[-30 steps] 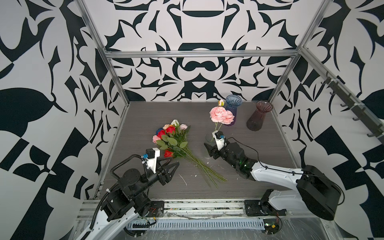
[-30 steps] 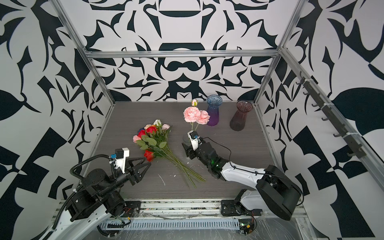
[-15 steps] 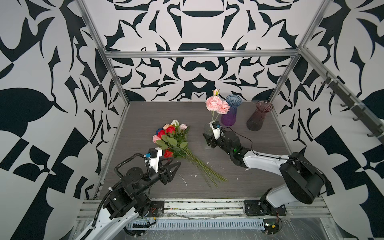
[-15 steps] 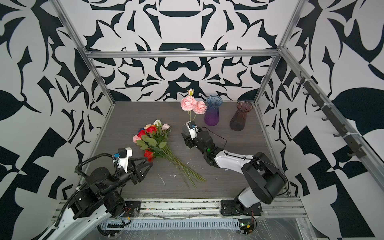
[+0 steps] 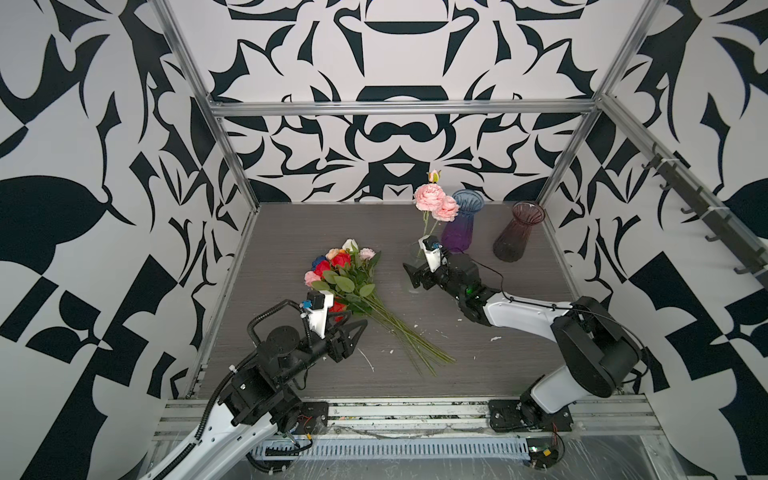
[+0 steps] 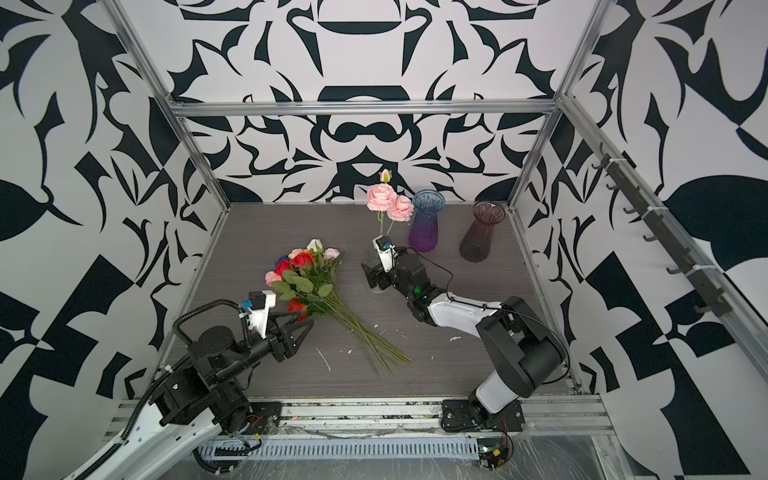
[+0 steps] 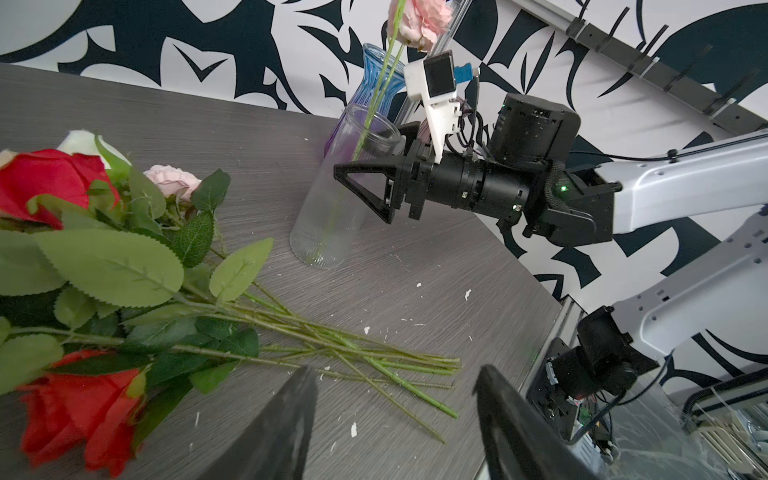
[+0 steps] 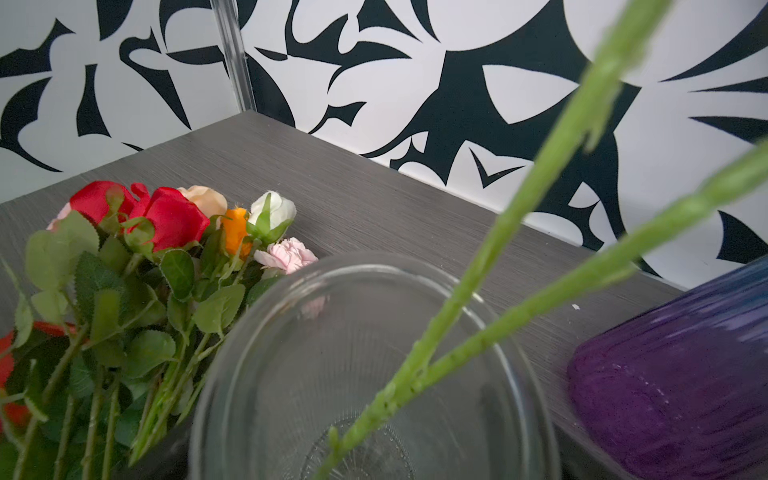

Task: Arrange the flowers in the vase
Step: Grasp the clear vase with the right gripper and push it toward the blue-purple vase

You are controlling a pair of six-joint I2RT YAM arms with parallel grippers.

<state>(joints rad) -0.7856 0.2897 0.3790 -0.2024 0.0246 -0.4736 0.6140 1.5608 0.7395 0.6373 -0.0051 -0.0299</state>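
A clear glass vase stands mid-table with a stem of ruffled pale pink flowers in it. My right gripper is open, its jaws on either side of the vase's upper part; in the left wrist view one finger crosses in front of the glass. The right wrist view looks down into the vase past the green stems. The other flowers lie bunched on the table. My left gripper hangs open and empty near their stems.
A blue-to-purple vase stands just behind the clear one, and a smoky maroon vase further right. Patterned walls close the table's back and sides. White crumbs lie scattered on the grey top.
The right gripper has opened wider and shifted toward the back while the arm folded up. The pink blooms moved back and left with it. The left gripper edged toward the stems.
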